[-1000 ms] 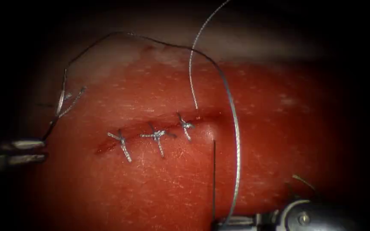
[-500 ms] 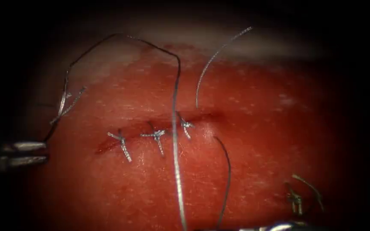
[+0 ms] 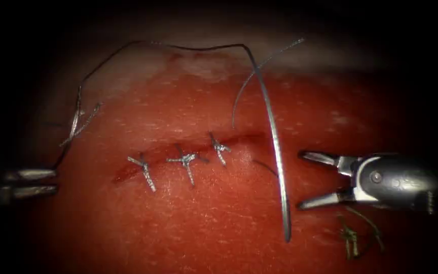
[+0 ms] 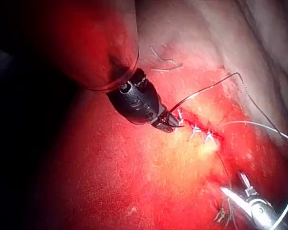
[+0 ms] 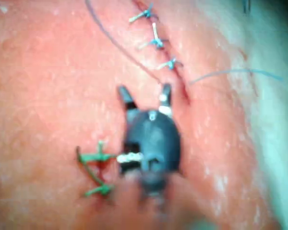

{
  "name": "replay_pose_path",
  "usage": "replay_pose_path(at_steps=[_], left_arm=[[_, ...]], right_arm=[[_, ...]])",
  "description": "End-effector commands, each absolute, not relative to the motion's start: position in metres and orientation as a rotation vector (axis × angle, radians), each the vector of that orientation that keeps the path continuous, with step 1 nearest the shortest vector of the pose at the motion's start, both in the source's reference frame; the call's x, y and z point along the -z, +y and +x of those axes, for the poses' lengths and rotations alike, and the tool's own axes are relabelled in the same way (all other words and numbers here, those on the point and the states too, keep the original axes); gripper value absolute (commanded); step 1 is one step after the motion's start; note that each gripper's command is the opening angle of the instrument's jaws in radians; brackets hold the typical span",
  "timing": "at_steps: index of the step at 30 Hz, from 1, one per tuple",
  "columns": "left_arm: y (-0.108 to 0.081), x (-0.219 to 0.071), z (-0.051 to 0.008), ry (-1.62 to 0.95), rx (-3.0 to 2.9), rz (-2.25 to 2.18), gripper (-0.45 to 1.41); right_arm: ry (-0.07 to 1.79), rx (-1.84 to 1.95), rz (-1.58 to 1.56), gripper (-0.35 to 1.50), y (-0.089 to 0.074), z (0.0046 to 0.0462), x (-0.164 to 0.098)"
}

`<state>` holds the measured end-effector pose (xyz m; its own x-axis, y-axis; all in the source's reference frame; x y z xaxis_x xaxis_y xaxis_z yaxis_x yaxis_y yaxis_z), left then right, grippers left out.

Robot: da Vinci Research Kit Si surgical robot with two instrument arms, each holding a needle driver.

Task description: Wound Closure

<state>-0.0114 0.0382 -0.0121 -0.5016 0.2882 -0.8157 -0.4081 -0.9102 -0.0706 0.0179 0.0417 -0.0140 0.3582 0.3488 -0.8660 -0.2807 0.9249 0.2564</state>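
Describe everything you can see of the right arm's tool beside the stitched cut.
The right arm's silvery two-pronged claw enters from the right and sits roughly level over the wet red tissue, right of the dark stitched cut. A rounded dark metal wrist with a pivot screw carries two slim shiny prongs, spread wide and holding nothing. The tips stop just short of the long curved grey thread. Green thread scraps lie on the tissue just below it.
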Motion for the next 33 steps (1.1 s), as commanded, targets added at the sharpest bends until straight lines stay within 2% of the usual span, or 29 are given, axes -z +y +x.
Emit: replay_pose_path(at_steps=[1,6,7,9,10,11,12,14,16,17,33], left_arm=[[0.0376,0.0114,-0.0119,0.178,-2.411,-1.276,-0.35],[0.0376,0.0114,-0.0119,0.179,-2.411,-1.276,-0.35],[0.0375,0.0114,-0.0119,0.179,-2.411,-1.276,-0.35],[0.0375,0.0114,-0.0119,0.179,-2.411,-1.276,-0.35],[0.0375,0.0114,-0.0119,0.179,-2.411,-1.276,-0.35],[0.0375,0.0114,-0.0119,0.179,-2.411,-1.276,-0.35],[0.0375,0.0114,-0.0119,0.179,-2.411,-1.276,-0.35],[0.0375,0.0114,-0.0119,0.179,-2.411,-1.276,-0.35],[0.0375,0.0114,-0.0119,0.179,-2.411,-1.276,-0.35],[0.0375,0.0114,-0.0119,0.179,-2.411,-1.276,-0.35],[0.0375,0.0114,-0.0119,0.179,-2.411,-1.276,-0.35]], right_arm=[[1.139,-0.401,0.075,1.3,0.0413,0.0192,0.0124],[1.199,-0.419,0.047,1.25,0.0414,0.0211,0.0103],[1.209,-0.425,0.042,0.89,0.0418,0.0213,0.0098],[1.216,-0.415,0.051,-0.06,0.0417,0.0211,0.0096],[1.216,-0.414,0.051,-0.11,0.0417,0.0211,0.0095],[1.217,-0.412,0.05,-0.08,0.0415,0.021,0.0094],[1.22,-0.413,0.048,0.04,0.0414,0.021,0.0093],[1.22,-0.408,0.044,0.07,0.0413,0.0212,0.0094],[1.221,-0.408,0.046,-0.01,0.0411,0.0215,0.0096],[1.228,-0.404,0.054,-0.35,0.0409,0.0218,0.0098],[1.258,-0.378,0.166,-0.35,0.0389,0.0215,0.0128]])
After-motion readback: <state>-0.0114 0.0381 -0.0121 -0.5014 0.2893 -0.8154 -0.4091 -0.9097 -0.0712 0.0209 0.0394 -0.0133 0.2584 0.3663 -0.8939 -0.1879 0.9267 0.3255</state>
